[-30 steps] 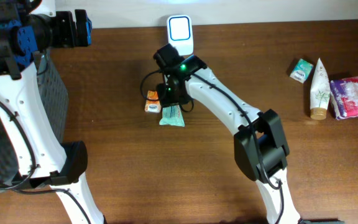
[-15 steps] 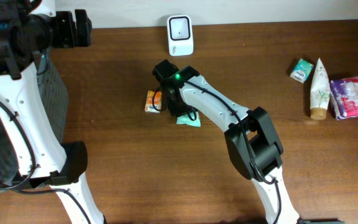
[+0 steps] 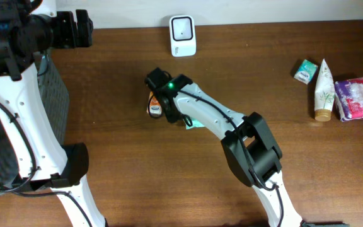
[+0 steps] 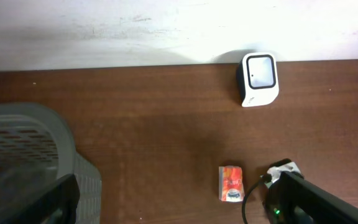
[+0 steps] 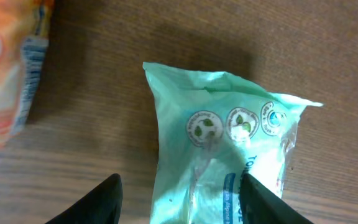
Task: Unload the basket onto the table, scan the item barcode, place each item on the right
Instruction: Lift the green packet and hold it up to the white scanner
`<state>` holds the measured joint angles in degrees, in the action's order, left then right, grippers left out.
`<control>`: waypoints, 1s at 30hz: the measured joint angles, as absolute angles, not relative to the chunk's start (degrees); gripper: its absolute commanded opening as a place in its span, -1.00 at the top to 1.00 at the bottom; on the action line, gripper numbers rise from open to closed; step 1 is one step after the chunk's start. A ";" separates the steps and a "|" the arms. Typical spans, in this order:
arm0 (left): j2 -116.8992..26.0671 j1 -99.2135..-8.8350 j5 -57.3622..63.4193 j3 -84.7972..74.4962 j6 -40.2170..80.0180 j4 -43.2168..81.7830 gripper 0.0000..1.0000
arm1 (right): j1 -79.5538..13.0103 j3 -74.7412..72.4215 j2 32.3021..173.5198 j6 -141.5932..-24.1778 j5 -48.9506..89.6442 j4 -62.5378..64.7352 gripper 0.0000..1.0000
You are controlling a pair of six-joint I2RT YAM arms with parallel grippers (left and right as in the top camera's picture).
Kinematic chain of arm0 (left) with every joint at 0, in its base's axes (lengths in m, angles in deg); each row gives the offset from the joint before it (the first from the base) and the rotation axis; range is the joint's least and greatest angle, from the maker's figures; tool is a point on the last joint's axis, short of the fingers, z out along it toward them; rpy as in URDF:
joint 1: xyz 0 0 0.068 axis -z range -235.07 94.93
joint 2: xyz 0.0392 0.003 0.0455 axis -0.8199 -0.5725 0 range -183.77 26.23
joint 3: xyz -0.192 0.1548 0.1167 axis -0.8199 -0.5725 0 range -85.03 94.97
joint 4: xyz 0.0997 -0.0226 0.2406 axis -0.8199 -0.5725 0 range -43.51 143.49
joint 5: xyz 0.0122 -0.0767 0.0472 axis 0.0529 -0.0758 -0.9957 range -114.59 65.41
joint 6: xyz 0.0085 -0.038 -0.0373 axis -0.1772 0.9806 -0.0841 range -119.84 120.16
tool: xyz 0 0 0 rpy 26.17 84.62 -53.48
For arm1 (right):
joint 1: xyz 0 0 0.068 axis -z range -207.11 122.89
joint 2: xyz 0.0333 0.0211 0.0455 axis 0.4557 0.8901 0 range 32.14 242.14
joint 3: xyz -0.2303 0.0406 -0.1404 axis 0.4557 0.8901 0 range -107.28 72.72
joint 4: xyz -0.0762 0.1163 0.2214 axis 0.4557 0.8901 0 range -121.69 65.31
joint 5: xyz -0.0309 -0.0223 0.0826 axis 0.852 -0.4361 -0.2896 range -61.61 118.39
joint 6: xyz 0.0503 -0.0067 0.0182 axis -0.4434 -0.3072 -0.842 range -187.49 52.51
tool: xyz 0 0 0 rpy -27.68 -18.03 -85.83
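Overhead, 12 o'clock = far wall.

- Wooden table (image 3: 125,164).
- Left arm (image 3: 17,126) stands at 9 o'clock above the grey mesh basket (image 4: 23,137). The left gripper (image 3: 84,28) is raised at 10 o'clock, jaws spread wide, nothing between them.
- Right arm (image 3: 219,123) reaches from 5 o'clock to mid-table.
- The right gripper (image 5: 180,190) is low over the table. Its jaws are parted, the left finger beside the green packet (image 5: 229,162) and the right one over its right part, with no grip on it.
- White scanner (image 3: 183,28) stands at 12 o'clock by the wall, window facing up.
- At 3 o'clock: pink pack (image 3: 357,98), tube (image 3: 324,91), small green box (image 3: 305,71), close together.
- The green packet lies flat on the wood, 6 o'clock of the scanner and well apart from it.
- Orange packet (image 4: 231,183) lies just beside the green one, at its 9 o'clock, with a strip of bare wood between them.
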<state>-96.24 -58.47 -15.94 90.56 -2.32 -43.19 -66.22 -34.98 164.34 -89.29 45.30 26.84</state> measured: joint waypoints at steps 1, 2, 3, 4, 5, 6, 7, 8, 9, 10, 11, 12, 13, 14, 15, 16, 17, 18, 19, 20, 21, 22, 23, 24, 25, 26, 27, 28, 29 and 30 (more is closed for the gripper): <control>-96.24 -58.47 -15.94 90.56 -2.30 -43.19 -0.98 | -66.51 -33.93 164.34 -89.25 46.65 26.35 -0.10; -96.24 -58.47 -15.94 90.56 -2.32 -43.19 -0.98 | -66.59 -32.82 164.30 -89.09 48.23 25.70 -0.10; -96.24 -58.47 -15.94 90.56 -2.30 -43.19 -0.98 | -66.59 -31.95 164.25 -88.94 49.41 24.93 -0.09; -96.24 -58.47 -15.94 90.56 -2.32 -43.22 -0.99 | -66.59 -30.74 164.21 -88.87 50.52 24.21 -0.06; -96.24 -58.47 -15.94 90.56 -2.30 -43.19 -0.98 | -66.53 -29.72 164.19 -88.79 51.57 23.97 0.13; -96.24 -58.47 -15.94 90.56 -2.30 -43.19 -0.98 | -66.53 -29.28 163.92 -88.70 51.92 23.80 0.33; -96.24 -58.47 -15.94 90.56 -2.32 -43.22 -0.98 | -66.35 -29.06 163.92 -88.57 52.20 23.78 0.50; -96.24 -58.47 -15.94 90.56 -2.30 -43.19 -0.99 | -66.31 -29.04 163.92 -88.46 52.53 23.82 0.62; -96.24 -58.47 -15.94 90.56 -2.30 -43.22 -0.98 | -66.24 -29.06 163.92 -88.42 52.82 24.17 0.67; -96.24 -58.47 -15.94 90.56 -2.32 -43.19 -0.98 | -66.13 -29.67 163.92 -88.26 52.66 25.44 0.76; -96.24 -58.47 -15.94 90.56 -2.30 -43.22 -0.98 | -65.74 -30.98 163.92 -88.20 50.91 27.58 0.77; -96.24 -58.47 -15.97 90.56 -2.32 -43.24 -0.98 | -65.17 -32.73 164.01 -88.17 48.79 29.11 0.77; -96.24 -58.47 -15.94 90.56 -2.30 -43.24 -0.98 | -64.04 -36.12 164.17 -86.86 44.27 30.88 0.76; -96.24 -58.47 -15.94 90.56 -2.30 -43.22 -0.99 | -63.23 -38.55 164.32 -86.25 41.41 31.36 0.81; -96.24 -58.47 -15.94 90.56 -2.32 -43.24 -0.98 | -61.65 -42.50 164.36 -84.92 36.18 32.30 0.82; -96.24 -58.47 -15.94 90.56 -2.30 -43.26 -0.98 | -59.66 -46.17 164.32 -83.52 30.52 33.00 0.82; -96.24 -58.47 -15.94 90.56 -2.30 -43.19 -0.98 | -57.76 -48.56 164.30 -82.08 24.88 33.44 0.81; -96.24 -58.47 -15.97 90.56 -2.32 -43.22 -0.98 | -55.55 -50.11 164.30 -80.50 18.28 33.44 0.82; -96.24 -58.47 -15.97 90.56 -2.30 -43.19 -0.99 | -52.49 -51.03 164.30 -78.36 9.67 33.20 0.82; -96.24 -58.47 -15.94 90.56 -2.32 -43.17 -0.98 | -50.37 -51.11 164.30 -76.66 3.66 33.20 0.82; -96.24 -58.47 -15.94 90.56 -2.30 -43.19 -0.99 | -47.90 -51.11 164.32 -74.73 -2.79 33.28 0.82; -96.24 -58.47 -15.94 90.56 -2.30 -43.19 -0.98 | -44.76 -51.14 164.32 -72.07 -11.27 33.20 0.81; -96.24 -58.47 -15.94 90.56 -2.30 -43.22 -0.98 | -42.57 -51.14 164.32 -70.56 -16.49 33.00 0.81; -96.24 -58.47 -15.94 90.56 -2.30 -43.22 -0.98 | -41.13 -51.14 164.32 -69.73 -21.67 31.82 0.81; -96.24 -58.47 -15.94 90.56 -2.30 -43.19 -0.98 | -39.66 -51.14 164.32 -68.79 -28.62 29.57 0.81; -96.24 -58.47 -15.94 90.56 -2.30 -43.19 -0.98 | -38.68 -51.16 164.32 -68.20 -33.74 27.40 0.81; -96.24 -58.47 -15.97 90.56 -2.30 -43.24 -0.98 | -37.57 -51.16 164.32 -67.74 -40.25 24.32 0.81; -96.24 -58.47 -15.94 90.56 -2.32 -43.22 -0.98 | -36.67 -51.16 164.32 -67.37 -45.74 21.83 0.81; -96.24 -58.47 -15.97 90.56 -2.32 -43.19 -0.98 | -36.01 -51.20 164.32 -67.30 -48.82 20.87 0.81; -96.24 -58.47 -15.97 90.56 -2.32 -43.19 -0.98 | -35.18 -51.20 164.32 -67.24 -52.08 20.02 0.81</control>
